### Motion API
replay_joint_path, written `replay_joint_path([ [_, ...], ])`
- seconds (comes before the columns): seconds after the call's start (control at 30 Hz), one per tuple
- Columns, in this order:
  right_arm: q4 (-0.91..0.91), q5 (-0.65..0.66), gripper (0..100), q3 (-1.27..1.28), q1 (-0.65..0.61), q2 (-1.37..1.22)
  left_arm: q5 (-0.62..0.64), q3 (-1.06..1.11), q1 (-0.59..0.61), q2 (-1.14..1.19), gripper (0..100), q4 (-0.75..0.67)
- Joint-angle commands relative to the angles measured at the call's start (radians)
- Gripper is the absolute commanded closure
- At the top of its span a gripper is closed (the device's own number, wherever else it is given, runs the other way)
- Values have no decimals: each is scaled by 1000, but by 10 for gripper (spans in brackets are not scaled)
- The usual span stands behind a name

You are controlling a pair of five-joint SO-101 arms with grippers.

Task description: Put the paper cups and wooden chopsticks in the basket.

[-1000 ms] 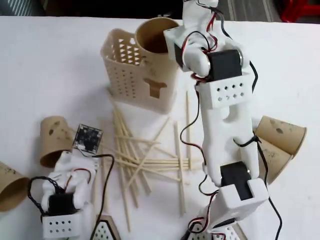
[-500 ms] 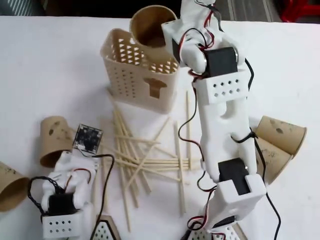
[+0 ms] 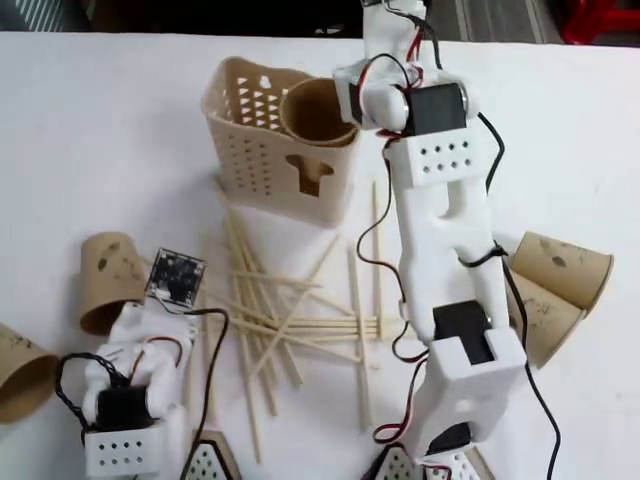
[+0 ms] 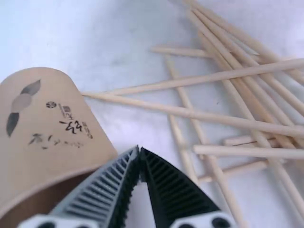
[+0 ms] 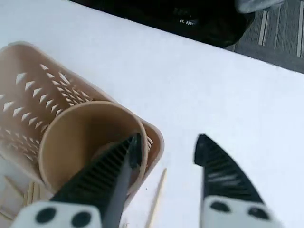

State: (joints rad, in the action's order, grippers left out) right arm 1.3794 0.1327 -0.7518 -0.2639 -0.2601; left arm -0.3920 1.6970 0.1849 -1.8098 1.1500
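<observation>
The right claw (image 5: 168, 142) is released: its two fingers stand well apart above one corner of the basket (image 5: 28, 85). One finger (image 5: 114, 175) lies across the rim of a paper cup (image 5: 80, 137), but I cannot tell if it touches the rim. The other finger is out over the white table (image 5: 213, 71). This paper cup stands with its mouth up inside the basket, against the wall of that corner. In the high view the same cup (image 3: 318, 112) sits in the end of the basket (image 3: 250, 150) that is nearest to the right arm (image 3: 440, 230).

The left claw (image 4: 139, 151) is clenched, its ribbed fingers pressed together with nothing between them. It is low over the table, just beside a second paper cup (image 4: 42, 123), which lies on its side.

The wooden chopsticks (image 4: 237, 118) lie loose on the table and cross each other. The nearest ones end just beside the second cup. In the high view the chopsticks (image 3: 290, 320) are spread between the two arms, on the near side of the basket.

A third cup (image 3: 20, 370) lies at the left edge of the table. Two more cups (image 3: 560, 265) lie on their sides to the right of the right arm, touching each other.
</observation>
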Motion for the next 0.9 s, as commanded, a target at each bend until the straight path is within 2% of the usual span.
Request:
replay_joint_path([
  [0.0,84,0,752,-69,21,110,-6,-5,-1,-5,976,-15],
  [0.23,329,2,769,-66,131,223,0,-57,-5,-5,976,-25],
  [0.4,340,2,772,89,269,248,-8,-227,-1,-5,972,-2],
  [0.53,329,2,769,226,302,278,-118,-407,-1,-5,840,75],
  [0.63,326,2,769,298,302,312,-110,-526,8,-1,787,124],
  [0.73,323,2,771,365,306,343,-147,-621,82,1,797,152],
  [0.87,254,2,772,516,305,381,-278,-684,202,47,797,180],
])
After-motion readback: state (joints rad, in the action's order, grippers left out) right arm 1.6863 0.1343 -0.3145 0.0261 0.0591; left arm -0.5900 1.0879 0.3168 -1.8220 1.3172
